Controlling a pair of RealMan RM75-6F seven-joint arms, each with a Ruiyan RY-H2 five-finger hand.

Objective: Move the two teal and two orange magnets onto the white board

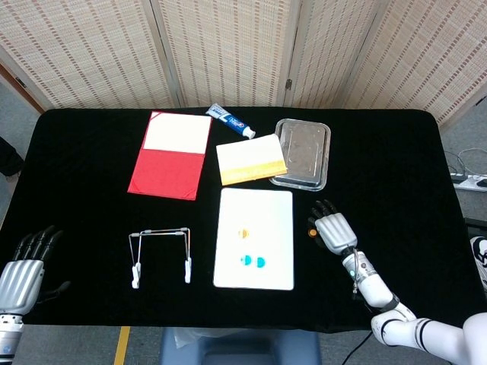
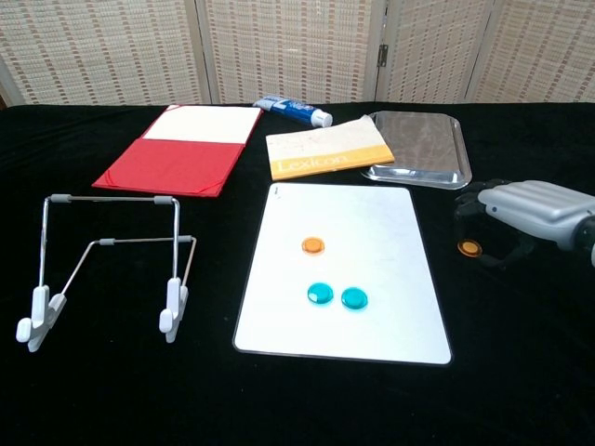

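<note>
- The right hand (image 2: 521, 216) sits low over the black table (image 1: 396, 152), just right of the white board (image 2: 372, 232), palm down with its dark fingers (image 2: 472, 206) curled downward.
- The loose orange magnet (image 2: 468, 247) lies on the cloth right at those fingertips; the thumb sits just to its right. I cannot tell whether any finger actually touches it, and nothing looks lifted.
- From the head view the same hand (image 1: 335, 230) has its fingers a little spread, pointing away from the robot, with the magnet (image 1: 311, 231) at its left edge.
- On the board lie the other orange magnet (image 2: 313, 245) and, nearer the robot, two teal magnets (image 2: 321, 295) side by side, nearly touching.
- The left hand (image 1: 21, 274) is held above the near left corner of the table, fingers straight and slightly apart, holding nothing.
- Left of the board: a wire stand (image 2: 112, 265); further off: a red folder (image 2: 177, 153), a yellow booklet (image 2: 325, 149), a toothpaste tube (image 2: 293, 110) and a metal tray (image 2: 418, 144).
</note>
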